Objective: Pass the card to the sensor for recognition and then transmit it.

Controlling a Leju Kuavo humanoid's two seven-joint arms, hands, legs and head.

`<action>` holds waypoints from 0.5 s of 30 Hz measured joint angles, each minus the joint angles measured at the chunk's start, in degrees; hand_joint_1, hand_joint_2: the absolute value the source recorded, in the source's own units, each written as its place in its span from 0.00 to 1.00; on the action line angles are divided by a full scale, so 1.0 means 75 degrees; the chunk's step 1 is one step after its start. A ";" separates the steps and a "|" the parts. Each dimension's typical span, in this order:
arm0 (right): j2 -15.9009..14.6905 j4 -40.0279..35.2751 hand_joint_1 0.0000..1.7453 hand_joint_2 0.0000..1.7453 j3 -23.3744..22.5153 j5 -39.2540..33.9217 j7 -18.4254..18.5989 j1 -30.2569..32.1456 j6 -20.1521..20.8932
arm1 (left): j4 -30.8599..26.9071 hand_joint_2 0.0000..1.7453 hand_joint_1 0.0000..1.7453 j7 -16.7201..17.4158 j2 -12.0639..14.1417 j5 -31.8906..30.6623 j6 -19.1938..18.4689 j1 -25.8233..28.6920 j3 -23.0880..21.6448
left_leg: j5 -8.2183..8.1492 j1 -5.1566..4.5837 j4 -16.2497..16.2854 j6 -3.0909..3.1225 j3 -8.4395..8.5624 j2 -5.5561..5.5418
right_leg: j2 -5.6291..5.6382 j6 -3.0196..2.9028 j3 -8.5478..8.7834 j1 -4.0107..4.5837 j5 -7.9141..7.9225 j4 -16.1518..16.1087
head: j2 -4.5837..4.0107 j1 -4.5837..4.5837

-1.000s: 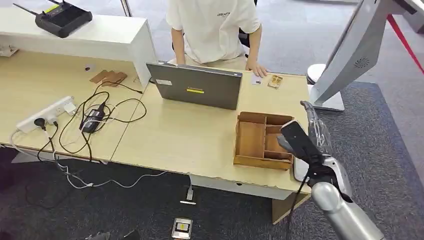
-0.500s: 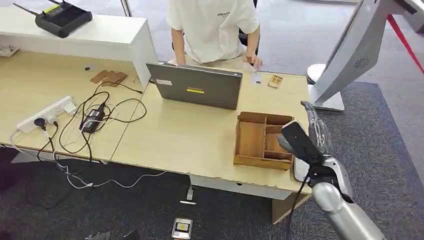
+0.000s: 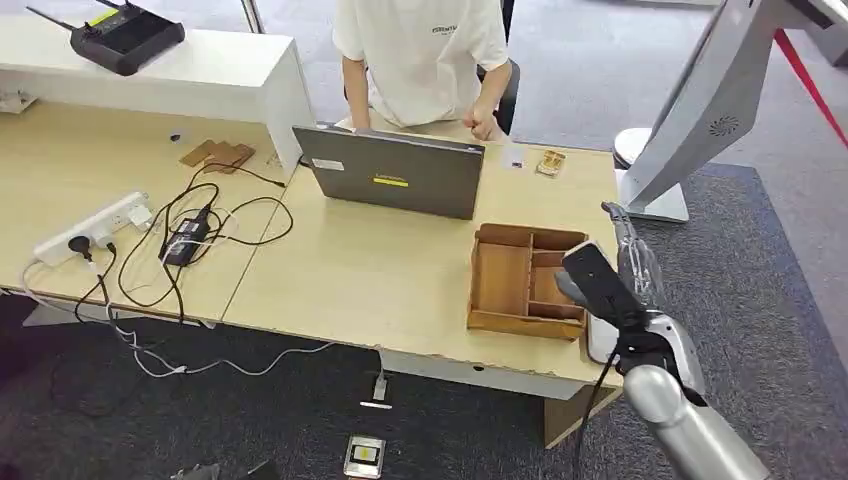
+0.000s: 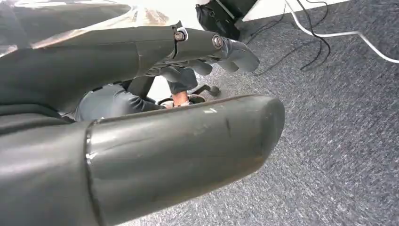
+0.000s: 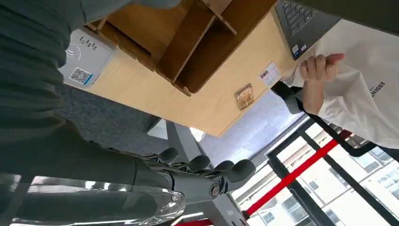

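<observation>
the person's hand (image 3: 486, 122) has drawn back from the far edge of the light wooden desk (image 3: 380, 270) to the white shirt; the small white card (image 3: 513, 159) lies there beside a brown patterned card (image 3: 550, 162). the white card sensor with a qr code (image 5: 85, 60) is half hidden behind the right hand (image 3: 630, 262), which hovers beside the brown wooden divided tray (image 3: 522, 280), fingers apart, holding nothing. the left hand (image 4: 207, 56) hangs over the grey carpet, fingers loosely spread, empty.
</observation>
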 joint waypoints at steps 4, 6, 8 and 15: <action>0.0000 0.0000 0.00 1.00 0.0000 0.0000 0.0000 0.0000 0.0000 | 0.0000 0.00 0.00 0.0000 0.0000 0.0000 0.0000 0.0000 0.0003 | 0.0000 0.0000 0.0000 0.0000 0.0000 0.0000 | 0.0000 0.0000 0.0000 0.0000 0.0000 0.0000 | 0.0003 0.0000; 0.0000 0.0000 0.00 1.00 0.0000 0.0000 0.0000 0.0000 0.0000 | 0.0000 0.00 0.00 0.0000 -0.0003 0.0000 0.0000 0.0000 0.0003 | 0.0000 0.0000 0.0000 0.0000 0.0000 0.0000 | 0.0000 0.0000 0.0000 0.0000 0.0000 0.0000 | 0.0003 0.0000; 0.0000 -0.0003 0.00 1.00 0.0000 0.0000 0.0000 0.0000 0.0000 | 0.0000 0.00 0.00 0.0000 -0.0003 0.0000 0.0000 0.0000 0.0006 | 0.0000 0.0000 0.0000 0.0000 0.0000 0.0000 | 0.0000 0.0000 0.0000 0.0000 0.0000 0.0000 | 0.0003 0.0000; 0.0000 -0.0038 0.00 1.00 0.0000 0.0000 0.0000 0.0003 0.0000 | 0.0000 0.00 0.00 0.0000 0.0000 0.0000 0.0000 0.0000 0.0009 | 0.0000 0.0000 0.0000 0.0000 0.0000 0.0000 | 0.0000 0.0000 0.0000 0.0000 0.0000 0.0000 | 0.0003 0.0000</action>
